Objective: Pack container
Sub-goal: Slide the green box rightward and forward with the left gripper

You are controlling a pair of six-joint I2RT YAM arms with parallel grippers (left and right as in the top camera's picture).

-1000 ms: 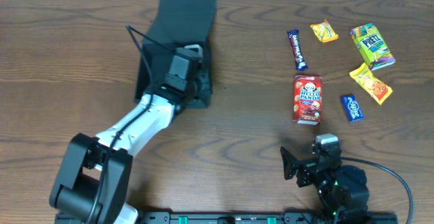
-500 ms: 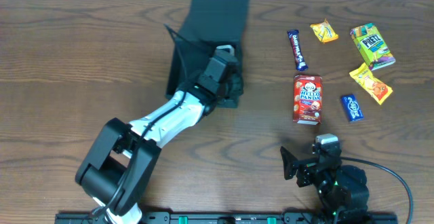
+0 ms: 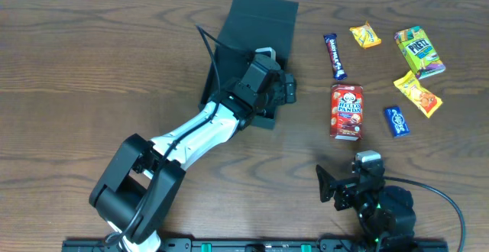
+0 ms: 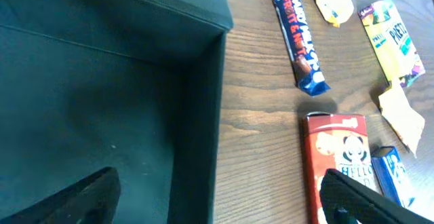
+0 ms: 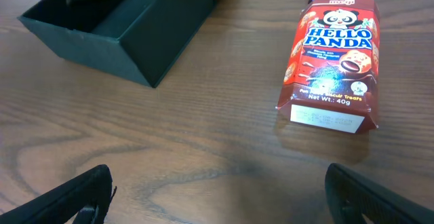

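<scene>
The container (image 3: pixel 246 44) is a dark teal-black box standing open at the table's far middle, its flap lid (image 3: pixel 263 19) folded back. My left gripper (image 3: pixel 273 95) hangs open over the box's right wall. In the left wrist view the gripper (image 4: pixel 217 203) straddles that wall (image 4: pixel 203 122): one finger is over the empty inside, the other over the red Hello Panda box (image 4: pixel 339 163). Nothing is held. My right gripper (image 3: pixel 348 182) rests open near the front edge. Its wrist view shows the gripper (image 5: pixel 220 203) over bare wood, the container (image 5: pixel 122 27) far left.
Snacks lie to the container's right: the Hello Panda box (image 3: pixel 346 111), a Dairy Milk bar (image 3: pixel 334 56), a yellow packet (image 3: pixel 365 35), a green-yellow Pretz box (image 3: pixel 419 51), an orange-yellow packet (image 3: pixel 418 93) and a small blue packet (image 3: pixel 396 121).
The left arm has dragged the container to the right, towards the snacks. Its gripper, shut on the box wall before, now stands open. The right arm has not moved.
</scene>
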